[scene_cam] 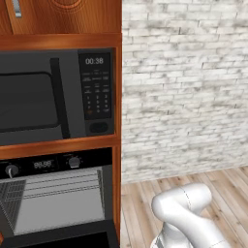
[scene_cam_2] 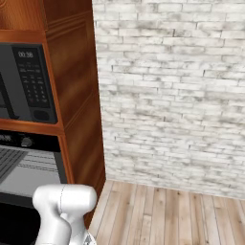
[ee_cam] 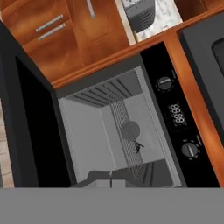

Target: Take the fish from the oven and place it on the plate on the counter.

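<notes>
The black oven (scene_cam: 58, 193) stands open, its door (ee_cam: 33, 131) folded down and its grey inside with wire racks (ee_cam: 127, 131) showing. In the hand view a round grey patch and a small dark shape (ee_cam: 138, 146) lie on the rack; I cannot tell whether that shape is the fish. My gripper (ee_cam: 105, 180) hangs in front of the oven mouth, apart from the rack, its fingertips together and holding nothing. A strip of counter (ee_cam: 164, 19) shows beside the oven column. The plate is out of view.
A grey-black microwave (scene_cam: 48, 97) sits in the wooden column above the oven. A ribbed grey appliance (ee_cam: 140, 13) stands on the counter. Wooden drawer fronts with silver handles (ee_cam: 50, 26) are below it. A white brick wall (scene_cam_2: 167, 95) and wood floor (scene_cam_2: 162, 215) lie to the right.
</notes>
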